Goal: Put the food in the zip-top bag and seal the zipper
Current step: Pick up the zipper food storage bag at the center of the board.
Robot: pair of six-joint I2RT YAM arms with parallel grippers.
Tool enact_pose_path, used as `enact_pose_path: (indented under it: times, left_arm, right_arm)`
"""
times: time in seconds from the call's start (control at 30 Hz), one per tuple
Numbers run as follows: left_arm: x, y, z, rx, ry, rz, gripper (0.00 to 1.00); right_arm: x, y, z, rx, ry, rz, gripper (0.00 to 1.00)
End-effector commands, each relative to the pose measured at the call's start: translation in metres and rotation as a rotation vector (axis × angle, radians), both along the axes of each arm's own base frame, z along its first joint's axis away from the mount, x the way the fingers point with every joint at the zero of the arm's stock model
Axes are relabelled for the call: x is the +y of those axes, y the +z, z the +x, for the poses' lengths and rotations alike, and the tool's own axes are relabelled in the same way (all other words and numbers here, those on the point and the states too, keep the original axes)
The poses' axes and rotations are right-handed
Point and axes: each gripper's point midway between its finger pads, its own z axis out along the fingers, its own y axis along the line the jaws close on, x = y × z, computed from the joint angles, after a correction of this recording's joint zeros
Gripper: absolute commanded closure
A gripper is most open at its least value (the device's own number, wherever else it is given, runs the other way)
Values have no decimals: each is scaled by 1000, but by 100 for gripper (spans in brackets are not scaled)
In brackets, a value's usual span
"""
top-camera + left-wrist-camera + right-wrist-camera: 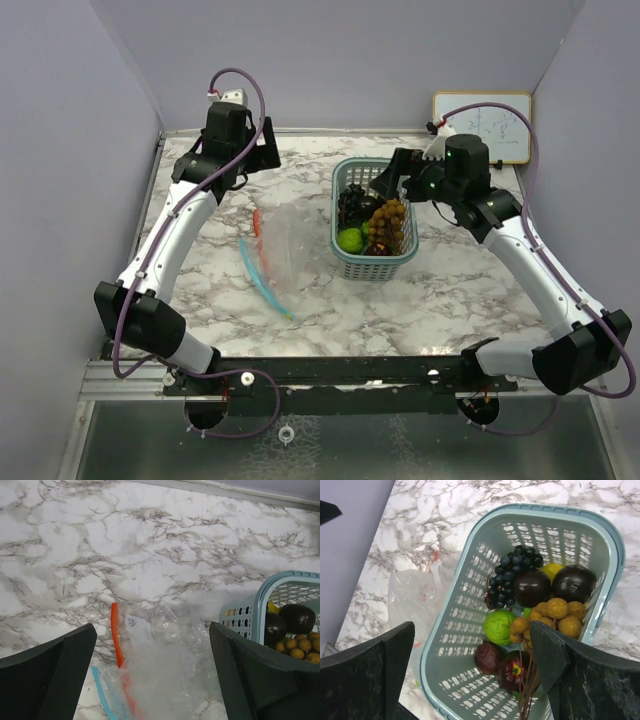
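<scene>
The clear zip-top bag [277, 250] lies flat on the marble table, its orange strip [115, 635] and blue strip [102, 690] at its left side. The food sits in a teal mesh basket [340, 250] just to the bag's right: a dark grape bunch [512, 575], a green round fruit [499, 626], a tan berry cluster [555, 615], a yellow piece [551, 570] and a dark red-brown piece [488, 656]. My left gripper [152, 630] hangs open above the bag's far end. Over the basket's far side, my right gripper [472, 627] is open and empty.
Two dark round fruits [532, 587] also lie in the basket. A small whiteboard [485, 125] leans at the back right. Purple walls close in the table [450, 290] on three sides. The arms' mounting rail [340, 375] runs along the near edge.
</scene>
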Motion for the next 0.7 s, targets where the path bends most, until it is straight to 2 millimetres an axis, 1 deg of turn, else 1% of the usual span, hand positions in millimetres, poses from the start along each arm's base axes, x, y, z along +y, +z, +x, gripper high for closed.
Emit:
enact_pose_path:
  times: [0.0,0.1,0.17,0.23,0.3,0.37,0.4,0.43,0.47,0.5,0.57,0.67]
  left_arm:
    - [10,31,6,-92,39,21,1]
    - [13,44,0,-132,35,22,1]
    - [19,50,-7,-156,33,48,1]
    - [30,60,-13,-199,56,55,1]
    - [44,65,-18,-207,107,55,1]
    - [59,68,-22,-201,149,60,1]
    - [66,69,-25,-198,173,62,1]
    - [73,69,-29,-195,192,64,1]
    - [79,69,-32,-194,219,64,1]
    - [86,68,-37,-193,251,67,1]
    - [97,67,-47,-202,292,74,1]
    - [119,64,-65,-212,391,82,1]
  right_arm:
    - [-16,19,9,-122,-61,-41,0]
    - [-15,31,10,-179,-52,-36,0]
    - [-14,33,13,-184,-43,-47,0]
    - [-10,29,17,-167,-22,-57,0]
    - [-3,23,19,-140,3,-58,6]
    - [5,21,23,-120,33,-57,14]
    - [11,23,23,-120,45,-65,16]
    - [20,22,24,-122,57,-87,16]
    - [33,23,22,-133,81,-108,16]
    - [53,25,16,-149,119,-128,16]
    - [81,25,9,-172,164,-159,16]
    - [122,15,-6,-166,252,-185,17]
